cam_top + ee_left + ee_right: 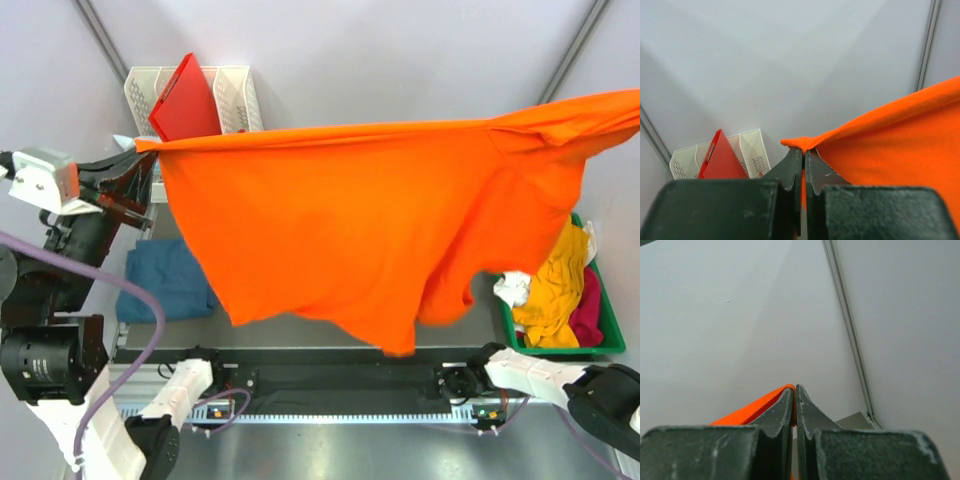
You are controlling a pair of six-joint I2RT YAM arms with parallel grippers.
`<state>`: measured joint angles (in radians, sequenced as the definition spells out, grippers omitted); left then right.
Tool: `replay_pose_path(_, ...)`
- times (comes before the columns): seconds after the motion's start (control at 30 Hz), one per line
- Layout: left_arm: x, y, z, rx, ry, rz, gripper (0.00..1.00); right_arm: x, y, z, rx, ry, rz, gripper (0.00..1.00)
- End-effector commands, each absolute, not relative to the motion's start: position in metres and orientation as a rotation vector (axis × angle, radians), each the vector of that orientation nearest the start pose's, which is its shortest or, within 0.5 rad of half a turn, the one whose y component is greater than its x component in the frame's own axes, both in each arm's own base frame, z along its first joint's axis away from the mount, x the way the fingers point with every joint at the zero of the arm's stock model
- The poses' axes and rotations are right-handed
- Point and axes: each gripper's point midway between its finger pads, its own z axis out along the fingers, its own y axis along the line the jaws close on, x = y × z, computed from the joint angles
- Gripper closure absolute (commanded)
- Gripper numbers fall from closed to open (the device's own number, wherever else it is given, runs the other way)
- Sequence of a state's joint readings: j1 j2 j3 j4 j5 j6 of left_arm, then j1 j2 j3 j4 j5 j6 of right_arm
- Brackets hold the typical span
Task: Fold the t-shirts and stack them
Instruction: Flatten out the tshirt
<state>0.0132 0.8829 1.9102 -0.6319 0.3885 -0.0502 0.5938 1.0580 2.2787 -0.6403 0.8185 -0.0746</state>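
The orange t-shirt (350, 220) hangs stretched wide above the bench (290, 332). Under its left edge lies a teal t-shirt (165, 280). The left claw (803, 152) and right claw (794, 389) each pinch an upper corner of the orange t-shirt.

No readable text, labels or numbers anywhere.

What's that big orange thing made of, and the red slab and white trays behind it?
The orange shirt looks like soft matte knit cloth, probably cotton: it sags and drapes in folds. The red board seems rigid smooth plastic, flat with crisp edges. The white trays look like moulded plastic, with perforated walls.
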Motion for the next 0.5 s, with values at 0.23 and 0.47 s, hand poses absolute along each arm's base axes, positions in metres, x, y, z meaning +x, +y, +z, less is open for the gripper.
replay_pose_path(0.23,0.271,-0.057,0.487,0.302,1.503,-0.239,1.0,0.277,0.012,0.562,0.377,1.368,-0.152,1.0)
replay_pose_path(0.47,0.343,-0.063,0.374,0.322,1.706,-0.318,1.0,0.368,0.028,0.419,0.392,1.593,-0.179,1.0)
